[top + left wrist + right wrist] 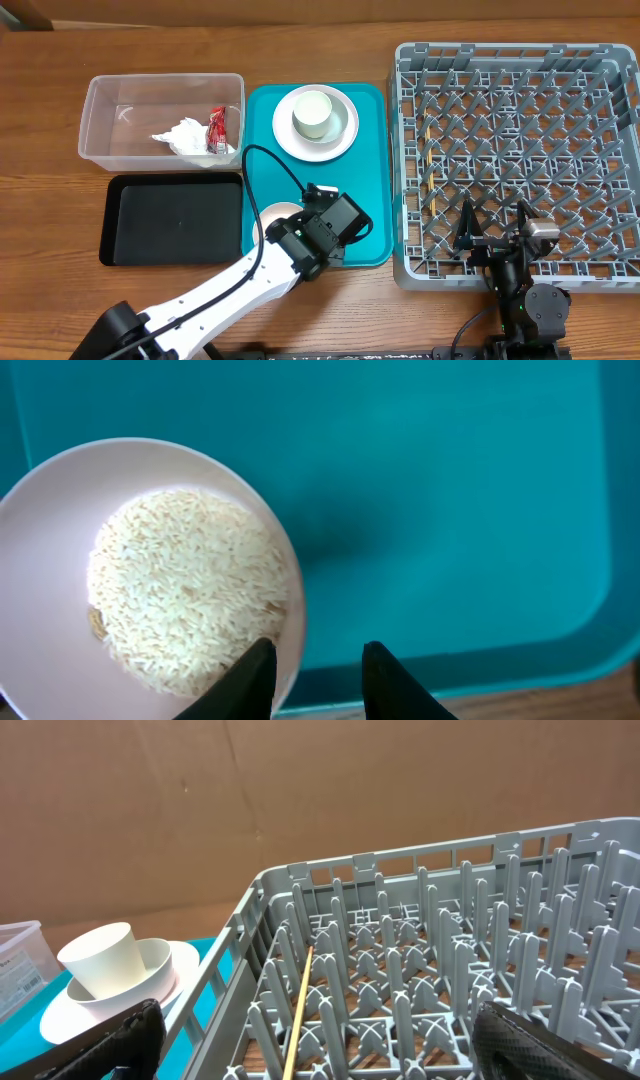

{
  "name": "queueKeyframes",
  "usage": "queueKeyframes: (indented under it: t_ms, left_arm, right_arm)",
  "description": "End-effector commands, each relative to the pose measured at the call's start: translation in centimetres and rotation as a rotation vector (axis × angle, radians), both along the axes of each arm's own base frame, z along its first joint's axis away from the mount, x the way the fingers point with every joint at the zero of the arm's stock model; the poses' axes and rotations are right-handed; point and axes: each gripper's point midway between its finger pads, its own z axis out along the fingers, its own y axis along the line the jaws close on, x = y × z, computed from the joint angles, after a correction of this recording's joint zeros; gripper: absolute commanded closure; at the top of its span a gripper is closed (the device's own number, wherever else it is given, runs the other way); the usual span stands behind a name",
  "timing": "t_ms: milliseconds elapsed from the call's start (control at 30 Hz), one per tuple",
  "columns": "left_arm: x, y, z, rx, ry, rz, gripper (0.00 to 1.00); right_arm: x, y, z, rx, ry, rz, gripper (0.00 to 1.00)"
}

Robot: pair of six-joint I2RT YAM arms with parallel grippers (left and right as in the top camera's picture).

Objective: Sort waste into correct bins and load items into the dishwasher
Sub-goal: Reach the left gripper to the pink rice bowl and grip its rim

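- Black fingers of your left claw [317, 645] stood partly apart and gripped nothing. The pale pink bowl [40, 540] had its rim just inside the gap, close by the 9 o'clock finger.
- Closing well, I judged, meant seating that thin, smooth rim deep first. After that you had to lift level so the loose rice [190, 590] stayed heaped.
- Glossy teal tray [450, 510] lay flat under both. The shallow black tray [170, 220] sat at 9 o'clock and the clear tub [100, 120] at 10.
- Your right claw [315, 1030] gaped wide and empty over the pegged grey dish rack [300, 872], at 3 o'clock.
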Motion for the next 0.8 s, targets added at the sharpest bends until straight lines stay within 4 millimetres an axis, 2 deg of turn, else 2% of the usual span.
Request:
queueKeyframes:
  t_ms: [0,300,600,767]
  left_arm:
    - [0.8,1.5,-1.1,0.083,-0.032,0.038,0.69]
    - [0.7,1.5,-4.1,0.145,0.019,0.034,0.72]
    - [1.0,1.7,-3.9,0.157,0.006,0.037,0.73]
    - [1.2,1.4,-3.6,0.15,0.001,0.038,0.79]
  right_arm:
    - [0.0,0.1,-0.1,-0.003,-0.007,0.006,0.0]
    - [0.0,0.1,-0.1,-0.003,-0.007,0.006,0.0]
    - [0.0,0.1,-0.1,-0.003,-0.007,0.006,0.0]
    - [0.0,0.1,-0.1,-0.003,-0.007,0.006,0.0]
